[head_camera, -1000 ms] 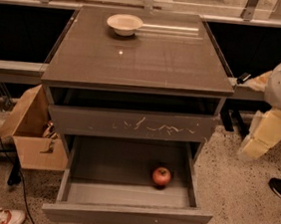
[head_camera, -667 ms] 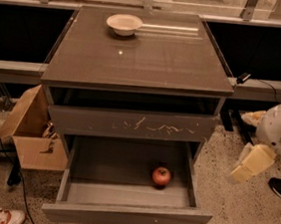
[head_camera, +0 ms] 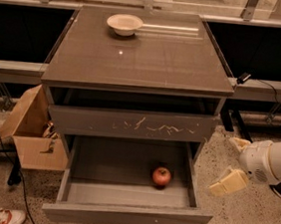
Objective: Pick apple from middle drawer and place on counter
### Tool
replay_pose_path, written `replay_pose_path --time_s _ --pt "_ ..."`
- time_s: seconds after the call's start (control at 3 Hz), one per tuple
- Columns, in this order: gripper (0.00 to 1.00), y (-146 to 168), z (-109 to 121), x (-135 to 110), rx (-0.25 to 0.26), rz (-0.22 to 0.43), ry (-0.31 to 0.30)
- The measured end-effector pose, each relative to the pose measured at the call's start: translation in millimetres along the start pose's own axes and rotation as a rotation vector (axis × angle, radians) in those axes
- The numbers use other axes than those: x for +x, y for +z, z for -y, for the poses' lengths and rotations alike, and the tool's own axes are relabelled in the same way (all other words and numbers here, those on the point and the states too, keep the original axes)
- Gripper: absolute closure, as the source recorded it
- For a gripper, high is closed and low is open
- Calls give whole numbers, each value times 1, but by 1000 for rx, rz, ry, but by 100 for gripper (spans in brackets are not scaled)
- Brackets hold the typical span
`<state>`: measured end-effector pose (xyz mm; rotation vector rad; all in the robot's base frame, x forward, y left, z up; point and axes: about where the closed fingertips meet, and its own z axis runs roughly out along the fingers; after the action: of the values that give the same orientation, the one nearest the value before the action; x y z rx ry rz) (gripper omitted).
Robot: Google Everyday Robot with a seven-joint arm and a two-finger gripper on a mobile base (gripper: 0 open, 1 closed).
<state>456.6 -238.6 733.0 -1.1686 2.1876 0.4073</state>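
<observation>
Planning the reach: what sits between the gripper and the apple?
In the camera view, the middle drawer's right side wall and bare drawer floor separate the gripper, outside to the right, from the apple.

Warm, dim light falls from above. A glare streak crosses the worktop [head_camera: 135, 63] at 12 o'clock beside the bowl [head_camera: 124, 24]. Shadow fills the middle drawer [head_camera: 119, 169] rear. At 4 o'clock the gripper [head_camera: 223, 165] shows pale, jaws apart.

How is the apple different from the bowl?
The apple is red and sits low in the open middle drawer; the bowl is pale and sits up on the counter. The apple looks smaller. Both are round. The gripper hangs right of the drawer, touching neither.
</observation>
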Motion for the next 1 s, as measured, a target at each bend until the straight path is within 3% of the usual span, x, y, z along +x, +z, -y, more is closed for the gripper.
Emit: replay_pose_path --time_s 0.33,0.67,1.0 --pt "0 0 0 0 0 0 0" --pt "0 20 4 11 27 -27 13" --pt "0 84 27 49 54 -2 20"
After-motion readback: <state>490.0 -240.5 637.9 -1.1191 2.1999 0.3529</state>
